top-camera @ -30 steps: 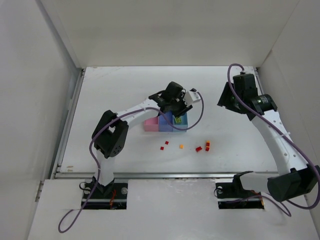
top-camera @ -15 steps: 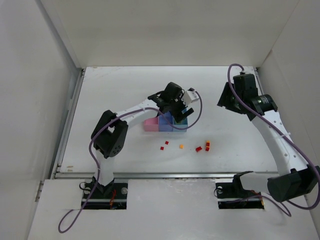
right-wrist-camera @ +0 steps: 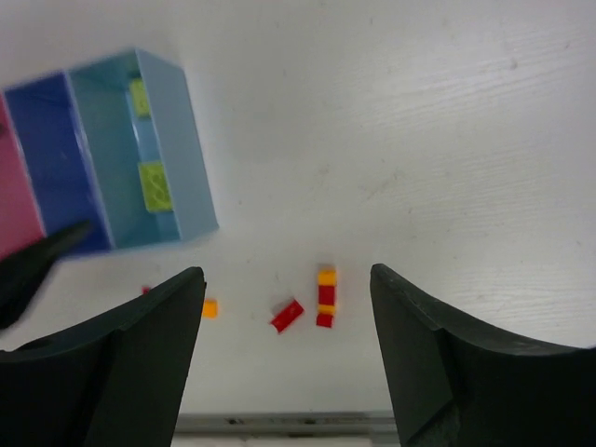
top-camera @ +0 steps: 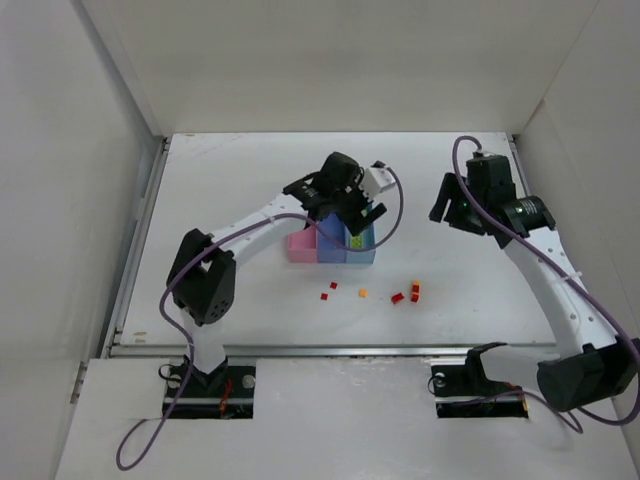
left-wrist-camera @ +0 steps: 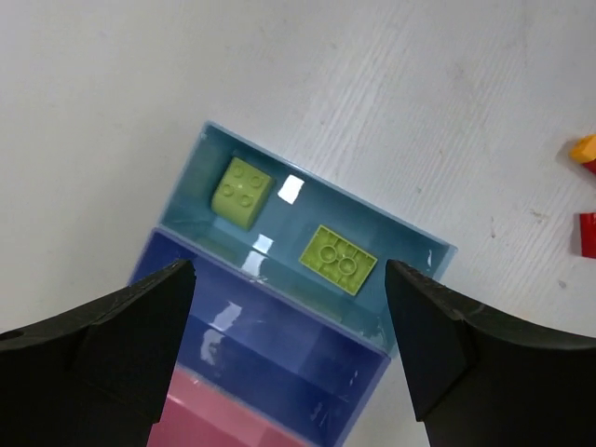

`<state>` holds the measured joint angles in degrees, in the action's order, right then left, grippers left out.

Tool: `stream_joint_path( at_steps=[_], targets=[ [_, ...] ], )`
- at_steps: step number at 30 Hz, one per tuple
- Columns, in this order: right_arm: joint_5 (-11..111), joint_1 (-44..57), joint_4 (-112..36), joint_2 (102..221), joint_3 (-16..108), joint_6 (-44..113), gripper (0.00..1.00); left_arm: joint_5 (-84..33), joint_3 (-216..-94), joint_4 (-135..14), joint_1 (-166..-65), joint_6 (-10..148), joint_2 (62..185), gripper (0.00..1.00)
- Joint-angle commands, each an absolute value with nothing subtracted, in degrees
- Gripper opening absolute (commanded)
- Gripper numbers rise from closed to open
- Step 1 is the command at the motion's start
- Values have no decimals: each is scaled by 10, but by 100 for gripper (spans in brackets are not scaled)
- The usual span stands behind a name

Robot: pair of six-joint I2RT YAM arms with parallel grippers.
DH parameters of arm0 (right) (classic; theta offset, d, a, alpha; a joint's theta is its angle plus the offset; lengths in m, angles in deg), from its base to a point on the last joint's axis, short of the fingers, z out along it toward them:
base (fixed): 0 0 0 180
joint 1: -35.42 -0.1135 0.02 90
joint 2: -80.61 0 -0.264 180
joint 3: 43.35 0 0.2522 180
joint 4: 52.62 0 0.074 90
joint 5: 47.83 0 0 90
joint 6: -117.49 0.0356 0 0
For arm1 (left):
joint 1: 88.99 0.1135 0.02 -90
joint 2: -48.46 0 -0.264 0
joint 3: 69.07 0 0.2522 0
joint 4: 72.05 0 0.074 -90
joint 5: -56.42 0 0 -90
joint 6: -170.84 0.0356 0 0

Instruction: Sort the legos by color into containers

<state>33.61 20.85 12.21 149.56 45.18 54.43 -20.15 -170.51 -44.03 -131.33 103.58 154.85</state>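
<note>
Left fingers (left-wrist-camera: 102, 326) and right fingers (right-wrist-camera: 112, 354) both stand apart, empty. Two green bricks (left-wrist-camera: 340, 259) lie in the light blue bin (left-wrist-camera: 279, 233). At its five o'clock, the loose red and orange bricks (top-camera: 397, 297) look light, hard and slick, so pinch their flat sides.

surface: white table (top-camera: 250, 170), faint grain | sides: plain white walls at left (top-camera: 60, 200), back (top-camera: 330, 60), right (top-camera: 600, 130) | near edge: metal rail (top-camera: 330, 350) along table | front: white board (top-camera: 340, 430) beyond rail
</note>
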Motion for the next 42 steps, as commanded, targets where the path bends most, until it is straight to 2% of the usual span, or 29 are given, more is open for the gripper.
stream_joint_path(
  at_steps=[1,2,3,5,6,10,11,13,18,24,31,33,35,42],
  targets=[
    [391,211,150,1492,391,528,79,-211,-1743,-419,-1313,1033,1416,82],
    [414,211,142,1486,371,528,92,-232,-1728,-419,-1307,1042,1393,83],
    [463,211,118,1486,350,528,96,-240,-1709,-428,-1307,1050,1369,85],
    [489,211,103,1480,305,541,100,-260,-1638,-475,-1307,1059,1292,90],
    [489,203,103,1480,296,546,100,-294,-1613,-496,-1307,1050,1267,100],
    [474,183,92,1492,264,565,92,-294,-1522,-528,-1307,1059,1177,100],
    [474,177,82,1492,250,572,82,-294,-1510,-528,-1307,1053,1161,100],
    [474,165,56,1513,237,579,72,-288,-1496,-528,-1307,1033,1155,100],
    [459,139,26,1553,215,593,58,-277,-1466,-520,-1307,1011,1133,100],
    [434,134,32,1623,215,582,57,-277,-1460,-525,-1307,1011,1133,100],
    [399,123,26,1619,202,602,57,-277,-1455,-535,-1307,1011,1128,100],
    [406,123,18,1642,196,602,52,-277,-1450,-535,-1307,1011,1128,100],
    [416,123,11,1658,191,597,38,-277,-1450,-535,-1307,1011,1128,100],
    [398,123,-1,1664,191,597,38,-282,-1455,-535,-1307,1017,1128,100]
  ],
)
